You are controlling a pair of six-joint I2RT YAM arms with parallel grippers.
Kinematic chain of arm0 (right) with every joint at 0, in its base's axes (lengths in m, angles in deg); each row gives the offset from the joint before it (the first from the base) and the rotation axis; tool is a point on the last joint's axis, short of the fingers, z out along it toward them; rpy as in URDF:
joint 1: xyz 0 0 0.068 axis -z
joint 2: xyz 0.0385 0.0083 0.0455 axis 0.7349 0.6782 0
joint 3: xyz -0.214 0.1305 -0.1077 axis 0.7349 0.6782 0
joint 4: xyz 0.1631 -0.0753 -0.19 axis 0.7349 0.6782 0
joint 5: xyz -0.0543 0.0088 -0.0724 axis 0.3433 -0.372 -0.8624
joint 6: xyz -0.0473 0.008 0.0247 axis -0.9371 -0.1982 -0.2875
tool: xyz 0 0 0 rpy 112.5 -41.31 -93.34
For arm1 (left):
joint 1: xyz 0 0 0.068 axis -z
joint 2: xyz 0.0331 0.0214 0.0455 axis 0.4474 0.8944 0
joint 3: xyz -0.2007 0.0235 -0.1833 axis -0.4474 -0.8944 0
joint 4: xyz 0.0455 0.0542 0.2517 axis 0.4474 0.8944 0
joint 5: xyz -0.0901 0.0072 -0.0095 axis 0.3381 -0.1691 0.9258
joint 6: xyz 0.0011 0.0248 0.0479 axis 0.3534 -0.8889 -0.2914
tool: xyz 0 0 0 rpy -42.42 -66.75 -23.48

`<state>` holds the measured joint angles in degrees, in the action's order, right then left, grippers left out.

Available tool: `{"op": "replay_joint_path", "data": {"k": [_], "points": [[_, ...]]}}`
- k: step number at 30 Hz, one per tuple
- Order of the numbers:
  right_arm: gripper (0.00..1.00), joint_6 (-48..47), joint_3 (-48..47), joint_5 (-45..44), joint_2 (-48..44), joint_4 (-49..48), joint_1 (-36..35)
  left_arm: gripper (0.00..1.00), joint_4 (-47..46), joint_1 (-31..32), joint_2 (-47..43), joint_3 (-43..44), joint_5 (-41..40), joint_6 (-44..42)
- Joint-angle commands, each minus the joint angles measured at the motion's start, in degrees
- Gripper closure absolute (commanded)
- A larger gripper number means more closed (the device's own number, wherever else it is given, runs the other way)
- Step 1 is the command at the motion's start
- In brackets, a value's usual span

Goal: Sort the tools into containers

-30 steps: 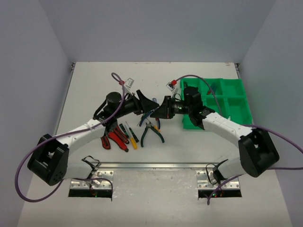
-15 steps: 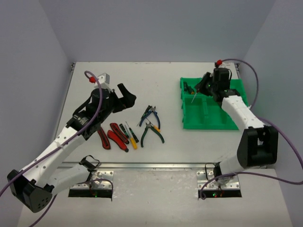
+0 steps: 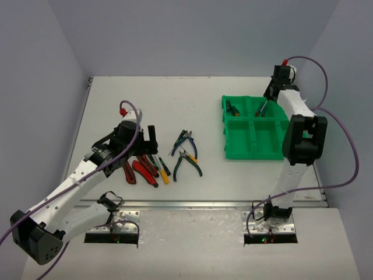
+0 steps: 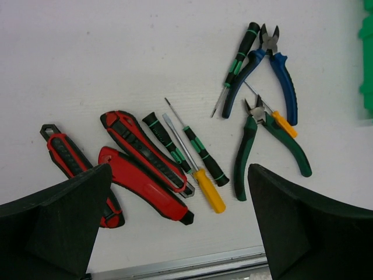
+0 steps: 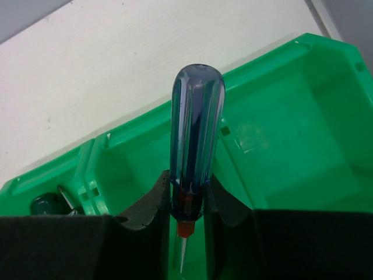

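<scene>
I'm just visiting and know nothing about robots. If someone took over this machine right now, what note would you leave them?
Left claw: open, empty, above the red cutters and screwdrivers on the table.
Right claw: shut on a blue screwdriver, over the tray's far row.
Done: a few tools in the tray's far-left and far-middle compartments.
Left: drop the blue screwdriver, then sort the pliers, red cutters and screwdrivers.

high overhead view, wrist views close above tools, tray
</scene>
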<state>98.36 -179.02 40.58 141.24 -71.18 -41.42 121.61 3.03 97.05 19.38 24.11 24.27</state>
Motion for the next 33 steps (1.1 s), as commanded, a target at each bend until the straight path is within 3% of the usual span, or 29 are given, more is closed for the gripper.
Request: {"op": "replay_joint_path", "data": {"k": [1,7,10,11,13,19,21,25,28,33], "points": [[1.00,-0.6,-3.4,1.0,0.3,-0.3,-0.5,0.00,-4.0,0.1,-3.1,-1.9,-0.5,-1.4],[0.85,3.3,2.1,5.6,-2.5,-1.2,-0.5,0.00,-5.1,0.1,-3.3,-2.4,0.6,-2.1],[0.44,4.7,6.8,6.4,-6.5,-3.4,-0.4,0.00,-5.0,0.1,-3.0,-2.4,0.2,-2.1],[0.26,5.1,8.1,6.6,-7.1,-3.6,-0.4,0.00,-5.0,0.1,-2.9,-2.3,0.3,-2.0],[0.14,5.1,8.8,7.6,-8.5,-3.0,-0.5,0.00,-4.9,0.1,-2.7,-2.4,0.3,-2.0],[0.10,5.8,9.5,13.4,-14.9,0.7,-1.1,0.00,-4.2,0.1,-2.9,-2.2,-2.5,-1.3],[0.09,4.4,9.7,16.7,-18.8,2.3,-3.6,0.00,-2.5,0.1,-2.9,-1.7,-7.6,0.9],[0.06,-3.9,11.1,15.3,-24.7,7.1,-14.7,0.00,1.8,-0.2,-3.6,-0.1,-18.1,7.4],[0.06,-4.1,15.5,15.0,-27.7,8.3,-23.2,0.00,3.8,-1.3,-5.8,0.5,-22.4,9.8],[0.11,-1.3,27.0,12.1,-31.0,0.5,-38.9,0.00,3.1,-4.8,-14.2,0.0,-24.6,10.7]]}}
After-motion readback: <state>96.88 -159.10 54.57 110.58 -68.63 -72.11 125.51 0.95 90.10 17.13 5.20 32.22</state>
